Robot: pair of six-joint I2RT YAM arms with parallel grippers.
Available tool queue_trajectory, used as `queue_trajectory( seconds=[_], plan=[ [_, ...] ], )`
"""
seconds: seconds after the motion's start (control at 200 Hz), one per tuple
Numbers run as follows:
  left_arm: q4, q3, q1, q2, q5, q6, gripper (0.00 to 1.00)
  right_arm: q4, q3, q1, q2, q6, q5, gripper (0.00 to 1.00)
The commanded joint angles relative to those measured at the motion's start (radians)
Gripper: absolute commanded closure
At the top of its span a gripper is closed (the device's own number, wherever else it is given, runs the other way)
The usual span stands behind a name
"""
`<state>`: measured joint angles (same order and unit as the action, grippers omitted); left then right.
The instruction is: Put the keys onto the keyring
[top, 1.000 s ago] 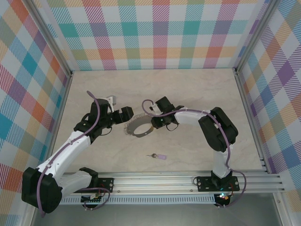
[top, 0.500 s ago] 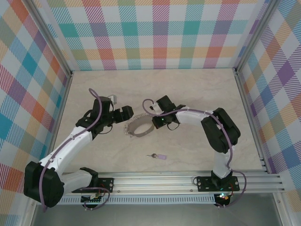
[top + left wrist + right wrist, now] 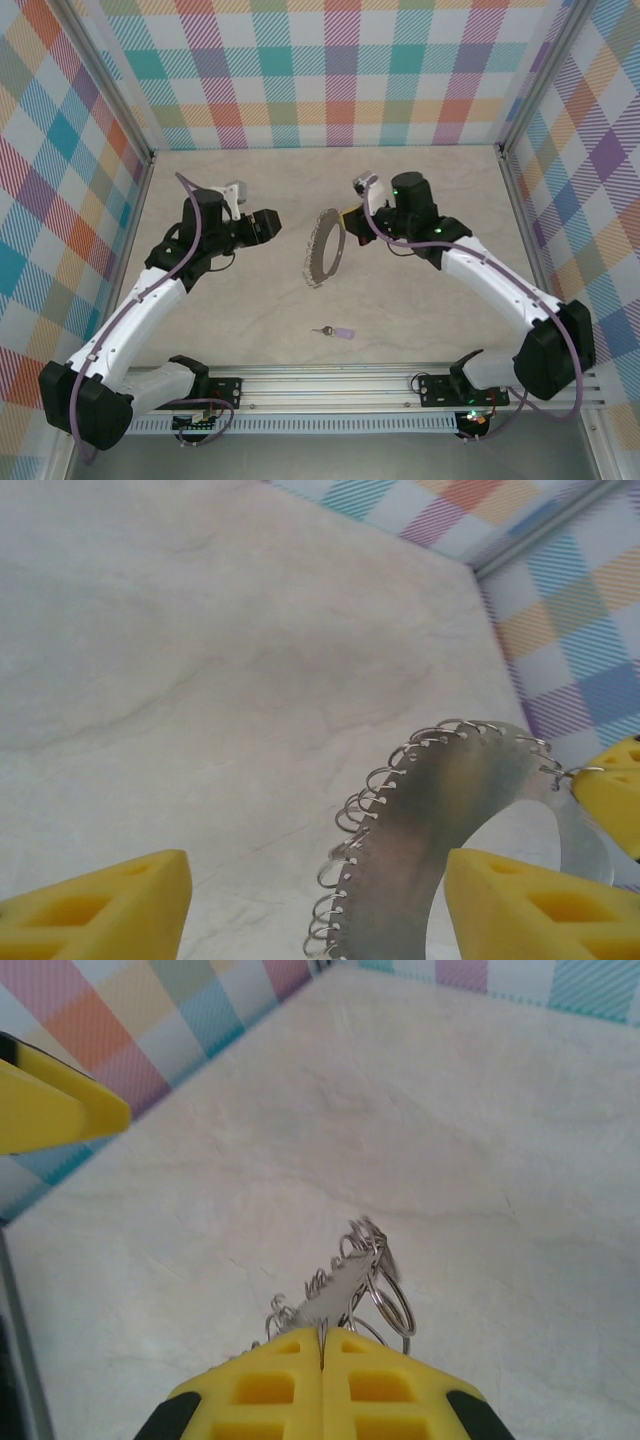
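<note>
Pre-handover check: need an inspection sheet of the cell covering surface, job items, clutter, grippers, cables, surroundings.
Surface: pale marbled tabletop, flat.
Job's things: large silvery metal keyring with wire loops, lifted on edge; tiny dark key with lilac tag, lying on the tabletop.
Clutter: nothing seen.
Grippers: right gripper shut on keyring rim; left gripper open, apart from it.
Cables: purple cables along both arms.
Surroundings: plaid walls, aluminium rail.

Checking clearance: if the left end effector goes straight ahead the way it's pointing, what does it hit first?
Probably the ring, which the right end effector pinches. It sits just ahead of the open left end effector, slightly off-centre. Depth is hard to judge.
</note>
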<state>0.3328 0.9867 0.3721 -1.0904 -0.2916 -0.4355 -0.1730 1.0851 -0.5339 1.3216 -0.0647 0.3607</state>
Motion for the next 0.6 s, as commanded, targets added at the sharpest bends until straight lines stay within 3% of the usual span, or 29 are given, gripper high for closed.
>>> queue_trajectory(
  seconds=[0.0,0.1,0.31,0.43,0.6],
  plan=[
    [-0.092,0.032,0.01,0.013,-0.147,0.021,0.45,0.071,-0.029,0.034,-0.046,-0.053,0.158,1.0],
    [-0.129,0.048,0.011,0.007,-0.224,0.007,0.55,0.103,-0.042,0.048,-0.067,-0.102,0.233,1.0],
    [-0.181,0.059,0.035,-0.003,-0.296,-0.017,0.56,0.195,-0.079,0.052,-0.059,-0.201,0.336,1.0],
    [-0.212,0.066,0.055,-0.037,-0.325,-0.019,0.65,0.233,-0.096,0.052,-0.041,-0.241,0.362,1.0],
    [-0.249,0.083,0.093,-0.095,-0.353,-0.003,0.67,0.288,-0.126,0.052,-0.045,-0.279,0.39,1.0]
  ],
)
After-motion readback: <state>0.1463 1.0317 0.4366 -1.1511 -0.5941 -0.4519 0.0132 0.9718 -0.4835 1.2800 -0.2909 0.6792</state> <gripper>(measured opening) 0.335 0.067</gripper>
